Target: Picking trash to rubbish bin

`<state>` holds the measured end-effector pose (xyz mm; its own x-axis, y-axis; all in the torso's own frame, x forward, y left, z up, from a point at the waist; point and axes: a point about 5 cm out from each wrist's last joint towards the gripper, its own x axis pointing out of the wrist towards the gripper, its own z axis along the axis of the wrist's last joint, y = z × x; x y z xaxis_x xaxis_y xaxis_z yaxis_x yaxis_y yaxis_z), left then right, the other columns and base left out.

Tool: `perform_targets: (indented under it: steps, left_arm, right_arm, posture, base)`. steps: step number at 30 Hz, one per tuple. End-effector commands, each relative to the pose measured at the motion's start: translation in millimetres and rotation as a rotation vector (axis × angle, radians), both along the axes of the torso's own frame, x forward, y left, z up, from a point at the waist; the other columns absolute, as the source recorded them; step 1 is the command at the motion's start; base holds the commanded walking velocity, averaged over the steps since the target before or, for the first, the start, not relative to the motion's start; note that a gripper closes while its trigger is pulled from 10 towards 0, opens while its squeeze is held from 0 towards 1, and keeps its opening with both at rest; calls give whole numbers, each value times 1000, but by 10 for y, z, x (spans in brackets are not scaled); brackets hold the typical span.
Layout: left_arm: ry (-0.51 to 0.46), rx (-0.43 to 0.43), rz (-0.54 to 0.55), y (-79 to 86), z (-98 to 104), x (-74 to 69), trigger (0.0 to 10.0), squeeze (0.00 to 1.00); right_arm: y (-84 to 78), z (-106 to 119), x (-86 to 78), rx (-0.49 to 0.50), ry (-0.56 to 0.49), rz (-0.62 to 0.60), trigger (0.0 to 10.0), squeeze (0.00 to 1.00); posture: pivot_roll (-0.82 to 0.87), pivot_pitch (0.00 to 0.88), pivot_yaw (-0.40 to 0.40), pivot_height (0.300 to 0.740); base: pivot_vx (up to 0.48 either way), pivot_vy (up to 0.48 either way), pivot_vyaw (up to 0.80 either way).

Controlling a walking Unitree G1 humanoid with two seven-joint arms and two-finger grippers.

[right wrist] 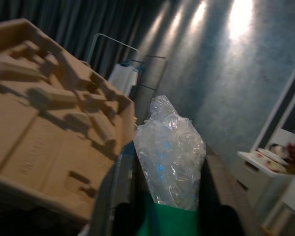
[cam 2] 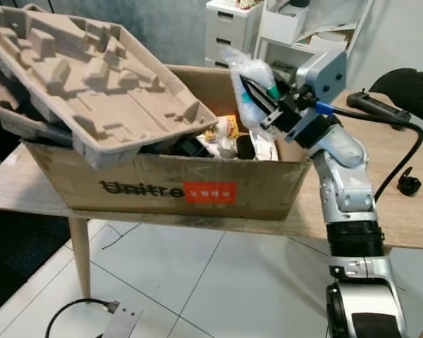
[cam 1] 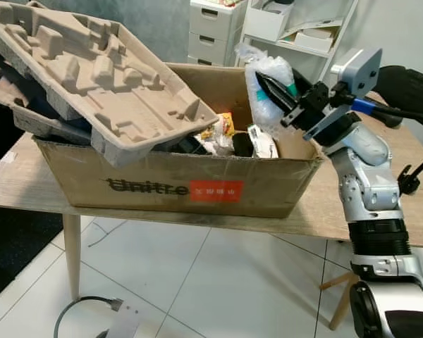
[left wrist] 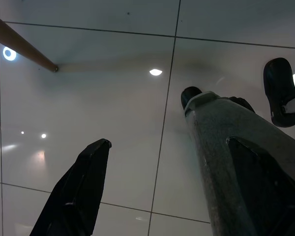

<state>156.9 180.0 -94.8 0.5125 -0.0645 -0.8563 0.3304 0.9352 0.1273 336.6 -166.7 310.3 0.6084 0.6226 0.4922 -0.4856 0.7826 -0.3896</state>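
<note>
My right gripper (cam 1: 273, 86) is shut on a crumpled clear plastic bag (cam 1: 264, 105), held up over the right end of the open cardboard box (cam 1: 176, 184) that stands on the wooden table (cam 1: 381, 211). In the right wrist view the plastic bag (right wrist: 169, 152) sits between the two dark fingers (right wrist: 212, 196). The box holds moulded pulp trays (cam 1: 99, 77) leaning out at its left, and wrappers and other rubbish (cam 1: 229, 137) inside. My left gripper (left wrist: 152, 191) hangs open over the tiled floor.
White drawers (cam 1: 215, 28) and a shelf unit (cam 1: 303, 28) stand behind the table. A small black part (cam 2: 407, 184) lies on the table at right. A cable and a metal plate (cam 1: 116, 320) lie on the floor tiles.
</note>
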Motion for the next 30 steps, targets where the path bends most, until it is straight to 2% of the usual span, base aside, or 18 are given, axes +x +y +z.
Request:
perform_targets:
  steps: [1, 6, 9, 12, 14, 15, 16, 17, 19, 20, 21, 23, 24, 26, 27, 29, 30]
  left_arm:
    - [121, 26, -7, 64, -117, -320, 10000, 0]
    - [123, 26, -9, 69, -118, -325, 10000, 0]
    - [124, 25, -11, 69, -118, -325, 10000, 0]
    - [121, 25, -13, 65, -117, -321, 10000, 0]
    - [120, 25, -12, 66, -116, -318, 10000, 0]
    - [119, 25, -12, 65, -115, -314, 10000, 0]
    - [118, 26, -11, 66, -113, -310, 10000, 0]
    - [118, 25, -11, 63, -113, -308, 10000, 0]
    - [118, 25, -10, 60, -113, -305, 10000, 0]
    - [118, 24, -9, 59, -113, -305, 10000, 0]
    - [118, 24, -9, 59, -113, -305, 10000, 0]
    - [120, 22, -7, 55, -115, -310, 10000, 0]
    - [120, 22, -7, 55, -115, -310, 10000, 0]
    - [123, 22, -6, 52, -118, -318, 10000, 0]
    - [123, 22, -6, 52, -118, -318, 10000, 0]
    - [121, 38, -12, 58, -119, -318, 10000, 0]
    - [121, 38, -12, 58, -119, -318, 10000, 0]
  right_arm:
    - [-49, 45, 10, 12, -30, -35, 10000, 1000]
    - [-68, 55, 17, 22, -41, -56, 10000, 1000]
    - [-66, 111, -1, 79, -59, -28, 10000, 1000]
    - [-40, 130, -14, 83, -68, -1, 10000, 1000]
    - [-4, 156, -42, 109, -74, 42, 10000, 1000]
    - [41, 189, -94, 141, -79, 111, 10000, 1000]
    - [119, 201, -185, 164, -71, 232, 10000, 733]
    - [168, 207, -254, 175, -66, 317, 10000, 733]
    - [261, 156, -387, 145, -45, 463, 10000, 0]
    - [315, 107, -472, 113, -34, 543, 10000, 0]
    - [315, 107, -472, 113, -34, 543, 10000, 0]
    - [431, -28, -646, 29, 0, 691, 10000, 0]
    - [431, -28, -646, 29, 0, 691, 10000, 0]
    - [540, -180, -688, -31, 71, 749, 10000, 0]
    - [540, -180, -688, -31, 71, 749, 10000, 0]
    - [652, -356, -743, -102, 157, 827, 10000, 0]
    - [652, -356, -743, -102, 157, 827, 10000, 0]
  posture:
    - [41, 110, -37, 740]
    - [41, 105, -38, 740]
    - [41, 99, -41, 740]
    - [42, 95, -43, 740]
    - [42, 95, -43, 740]
    - [43, 91, -45, 740]
    - [43, 91, -45, 740]
    - [42, 91, -46, 740]
    - [42, 91, -46, 740]
    - [42, 91, -46, 740]
    - [42, 91, -46, 740]
    - [43, 93, -46, 740]
    - [43, 93, -46, 740]
    - [41, 96, -44, 740]
    - [41, 96, -44, 740]
    - [41, 95, -42, 740]
    - [41, 95, -42, 740]
  base:
    - [0, 0, 0]
    - [0, 0, 0]
    - [0, 0, 0]
    - [0, 0, 0]
    - [0, 0, 0]
    - [0, 0, 0]
    - [0, 0, 0]
    - [0, 0, 0]
    - [0, 0, 0]
    - [0, 0, 0]
    - [0, 0, 0]
    - [0, 0, 0]
    - [0, 0, 0]
    - [0, 0, 0]
    - [0, 0, 0]
    - [0, 0, 0]
    - [0, 0, 0]
